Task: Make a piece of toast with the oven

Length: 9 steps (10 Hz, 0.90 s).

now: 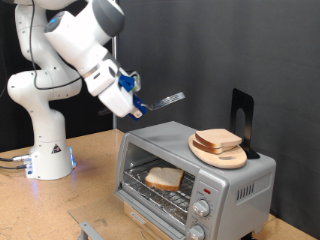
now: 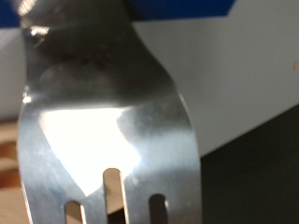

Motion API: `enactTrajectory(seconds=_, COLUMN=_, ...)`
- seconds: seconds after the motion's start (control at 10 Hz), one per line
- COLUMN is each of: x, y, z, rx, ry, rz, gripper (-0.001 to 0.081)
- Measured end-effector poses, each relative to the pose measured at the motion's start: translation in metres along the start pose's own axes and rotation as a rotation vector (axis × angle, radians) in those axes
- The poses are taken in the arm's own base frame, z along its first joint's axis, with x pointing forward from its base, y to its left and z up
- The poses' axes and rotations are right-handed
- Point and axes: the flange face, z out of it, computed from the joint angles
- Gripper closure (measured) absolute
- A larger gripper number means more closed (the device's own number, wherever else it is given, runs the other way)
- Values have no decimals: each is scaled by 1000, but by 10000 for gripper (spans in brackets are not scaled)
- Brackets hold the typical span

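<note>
The arm [image 1: 60, 60] rises from its white base [image 1: 45, 155], which stands at the exterior view's left of the oven [image 1: 195, 175], well apart from it. From the base the white links climb, fold at an elbow near the exterior view's top, then slope down towards the oven. The wrist tilts, so the gripper [image 1: 133, 98] hangs above the oven's top-left corner, clear of its roof. The fingers are closed on a metal spatula [image 1: 165, 100] whose slotted blade runs out level over the oven. In the wrist view the spatula [image 2: 103, 131] fills the picture, its slotted blade pointing away from the hand; the fingers themselves are hidden.
</note>
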Motion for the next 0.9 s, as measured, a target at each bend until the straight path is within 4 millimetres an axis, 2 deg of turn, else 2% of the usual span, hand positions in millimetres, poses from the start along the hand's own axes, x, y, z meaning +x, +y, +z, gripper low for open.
enactTrajectory(seconds=0.5, x=-7, y=-76, z=50, rx=-45, ry=-20, rz=-20, gripper=443)
enactTrajectory(seconds=0.7, x=-15, y=-86, z=72, rx=-79, ry=-36, rz=-20, gripper=443)
enactTrajectory(seconds=0.9, x=-24, y=-81, z=94, rx=-118, ry=-52, rz=-18, gripper=443)
